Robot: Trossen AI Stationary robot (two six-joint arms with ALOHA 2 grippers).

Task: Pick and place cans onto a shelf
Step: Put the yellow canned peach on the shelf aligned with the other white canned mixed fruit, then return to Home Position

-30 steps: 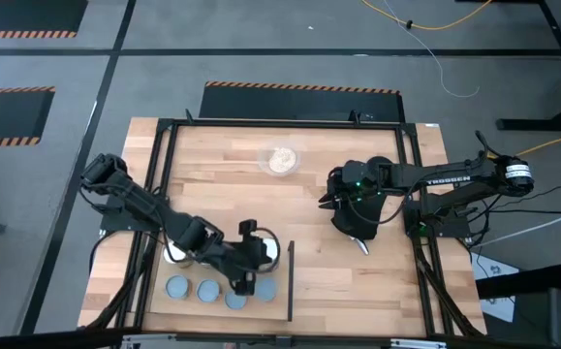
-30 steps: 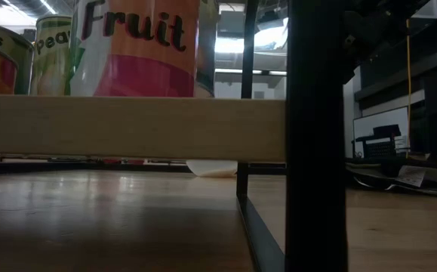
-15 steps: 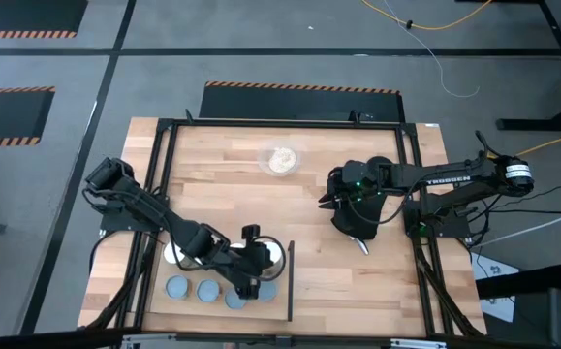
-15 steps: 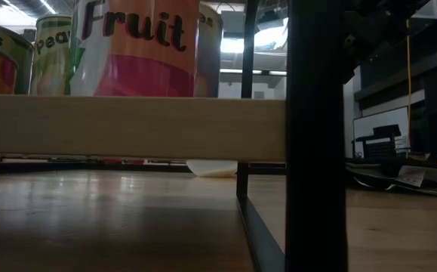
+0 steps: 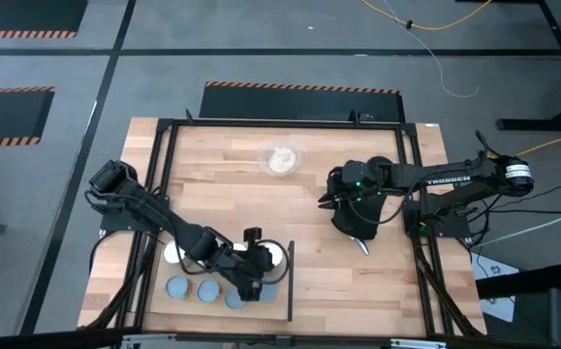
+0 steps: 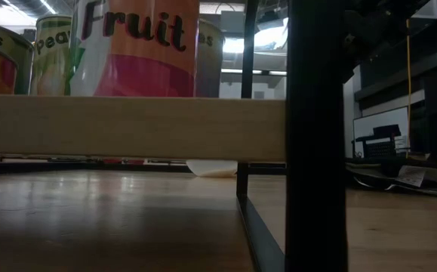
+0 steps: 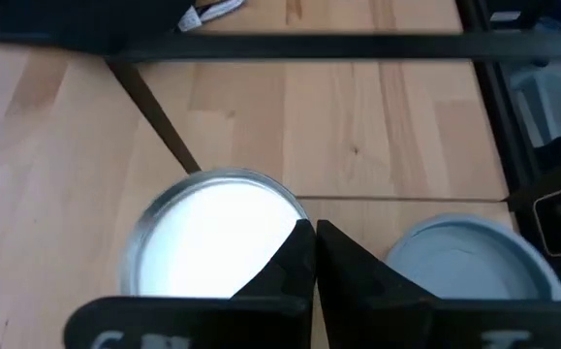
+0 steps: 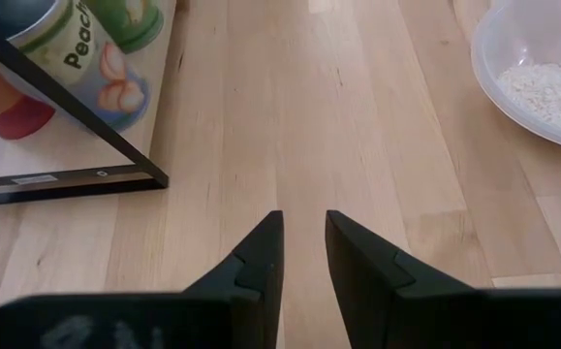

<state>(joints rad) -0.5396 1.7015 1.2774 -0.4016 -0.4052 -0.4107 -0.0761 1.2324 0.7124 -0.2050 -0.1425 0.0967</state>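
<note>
Several cans stand on the light-wood shelf (image 5: 278,308) at the table's near left; a black strip (image 5: 290,281) runs along the shelf's right edge. My left gripper (image 5: 251,279) is shut and empty over them. In the left wrist view its fingertips (image 7: 314,231) point between a white-topped can (image 7: 207,237) and a pale-blue-topped can (image 7: 474,262). The low view shows labelled cans (image 6: 139,45) standing on the plank (image 6: 127,127). My right gripper (image 8: 304,221) hangs narrowly open and empty over bare wood at the table's middle right (image 5: 327,201).
A clear bowl of beige grains (image 5: 281,159) stands at the far middle and also shows in the right wrist view (image 8: 542,78). A black mitt (image 5: 356,225) lies under the right arm. A black frame post (image 6: 316,136) stands close in the low view.
My left arm has lowered its gripper a little over the cans on the shelf. The cans have stayed in place.
</note>
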